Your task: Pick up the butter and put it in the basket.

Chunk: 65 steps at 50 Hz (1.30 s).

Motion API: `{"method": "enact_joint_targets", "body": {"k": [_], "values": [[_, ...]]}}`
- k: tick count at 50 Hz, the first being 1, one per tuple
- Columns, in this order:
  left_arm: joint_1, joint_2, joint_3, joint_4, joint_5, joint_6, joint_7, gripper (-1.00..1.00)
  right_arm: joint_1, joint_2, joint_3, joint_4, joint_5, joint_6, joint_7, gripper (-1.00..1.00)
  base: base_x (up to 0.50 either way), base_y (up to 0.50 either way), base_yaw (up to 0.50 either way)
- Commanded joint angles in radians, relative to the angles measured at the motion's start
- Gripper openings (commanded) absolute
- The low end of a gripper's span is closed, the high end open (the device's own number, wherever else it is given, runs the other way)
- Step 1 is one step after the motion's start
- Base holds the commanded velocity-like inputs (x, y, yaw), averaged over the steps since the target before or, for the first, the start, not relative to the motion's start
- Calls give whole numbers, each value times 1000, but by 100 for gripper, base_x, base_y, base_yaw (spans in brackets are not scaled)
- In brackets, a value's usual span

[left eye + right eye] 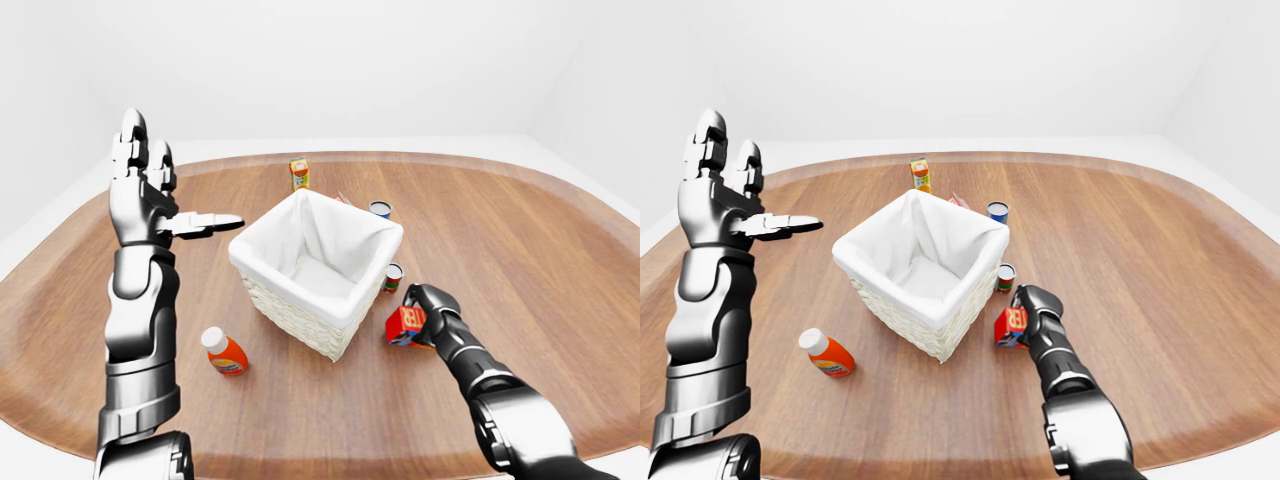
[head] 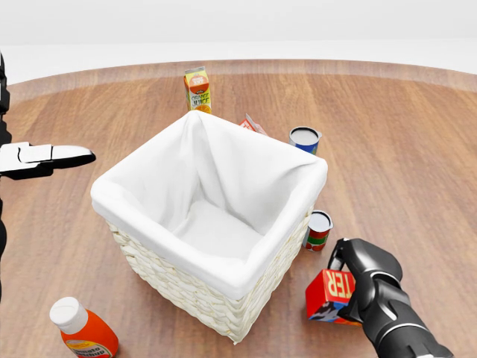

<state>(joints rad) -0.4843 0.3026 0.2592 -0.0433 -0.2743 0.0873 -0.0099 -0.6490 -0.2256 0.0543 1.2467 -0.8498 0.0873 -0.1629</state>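
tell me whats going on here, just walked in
A humanoid robot is putting butter into a basket. Its right hand has closed round the red butter box, tilted beside the lower right corner of the white-lined wicker basket, which holds nothing yet. The left hand is raised, open and holding nothing. On the wooden table around the basket are a juice carton, two cans and an orange bottle.
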Motion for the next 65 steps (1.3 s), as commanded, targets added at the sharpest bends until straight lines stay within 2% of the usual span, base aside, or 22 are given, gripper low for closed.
{"method": "enact_joint_targets", "body": {"k": [1,41,54,65], "values": [[20,3,11,-45,-13,0,5,100,-17,-39,-28,-91,20,0,11,-100,0,0,0],[19,20,31,-69,-45,0,17,100,-61,-157,-115,-435,-16,0,230,-100,0,0,0],[23,24,35,-71,-54,0,20,100,-88,-162,-155,-568,14,0,283,-100,0,0,0],[34,26,43,-85,-64,0,22,100,-116,-150,-148,-667,43,0,322,-100,0,0,0]]}}
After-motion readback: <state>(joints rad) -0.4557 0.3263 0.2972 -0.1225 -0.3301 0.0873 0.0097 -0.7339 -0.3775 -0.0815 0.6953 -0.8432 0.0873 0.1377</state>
